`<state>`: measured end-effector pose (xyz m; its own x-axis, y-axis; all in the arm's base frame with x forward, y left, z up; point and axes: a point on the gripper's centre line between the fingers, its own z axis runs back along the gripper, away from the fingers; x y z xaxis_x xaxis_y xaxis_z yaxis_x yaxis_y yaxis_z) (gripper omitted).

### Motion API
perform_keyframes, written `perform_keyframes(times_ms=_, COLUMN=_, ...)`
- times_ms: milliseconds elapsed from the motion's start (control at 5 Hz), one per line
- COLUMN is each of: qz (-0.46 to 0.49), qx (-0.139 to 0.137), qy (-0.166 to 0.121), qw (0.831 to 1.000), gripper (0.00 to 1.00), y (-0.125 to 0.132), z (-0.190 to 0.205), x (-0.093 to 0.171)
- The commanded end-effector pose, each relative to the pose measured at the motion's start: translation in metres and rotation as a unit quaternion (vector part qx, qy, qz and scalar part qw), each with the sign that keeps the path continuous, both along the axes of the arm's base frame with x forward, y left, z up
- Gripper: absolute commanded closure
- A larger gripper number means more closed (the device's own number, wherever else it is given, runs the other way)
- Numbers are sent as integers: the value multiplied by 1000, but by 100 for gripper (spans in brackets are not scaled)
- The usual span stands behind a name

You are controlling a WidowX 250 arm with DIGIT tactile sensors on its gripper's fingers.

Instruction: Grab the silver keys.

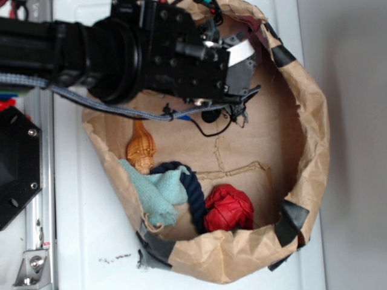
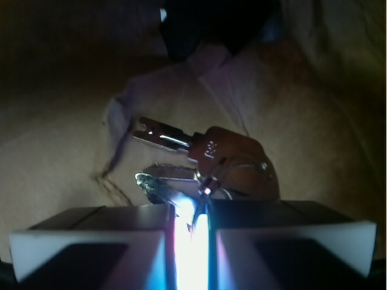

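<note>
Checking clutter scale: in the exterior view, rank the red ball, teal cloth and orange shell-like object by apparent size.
Largest to smallest:
1. teal cloth
2. red ball, close to the cloth, so that order is unsure
3. orange shell-like object

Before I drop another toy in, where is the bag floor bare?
Bare paper lies mid-floor between the arm and the red ball, reaching the right wall. The lower left is crowded: orange shell, teal cloth, navy rope. The top is filled by the fingers.

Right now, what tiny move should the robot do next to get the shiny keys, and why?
Probably lift straight up, gently. In the wrist view the gripper looks nearly shut, only a thin bright slit between its pads, and the silver keys seem pinched at that slit, still lying on the brown paper bag.
</note>
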<state>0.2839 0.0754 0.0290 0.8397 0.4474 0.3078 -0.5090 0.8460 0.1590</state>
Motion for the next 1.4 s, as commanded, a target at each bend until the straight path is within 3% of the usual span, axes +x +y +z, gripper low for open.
perform_keyframes(times_ms=0, qz=21, qx=5, qy=-36, qw=999, gripper=100, y=8, z=23, x=-7)
perform_keyframes(times_ms=200, qz=27, qx=-36, qy=-54, qw=998, gripper=100, y=-1, z=61, x=-20)
perform_keyframes(times_ms=400, qz=16, qx=-163, qy=-100, qw=981, gripper=100, y=-16, z=108, x=-15)
perform_keyframes(times_ms=600, qz=3, qx=-205, qy=-113, qw=972, gripper=100, y=-15, z=158, x=-20)
perform_keyframes(times_ms=800, qz=1, qx=-185, qy=-111, qw=977, gripper=100, y=-18, z=177, x=-20)
perform_keyframes(times_ms=1200, qz=-11, qx=-182, qy=-116, qw=976, gripper=100, y=-25, z=173, x=-22)
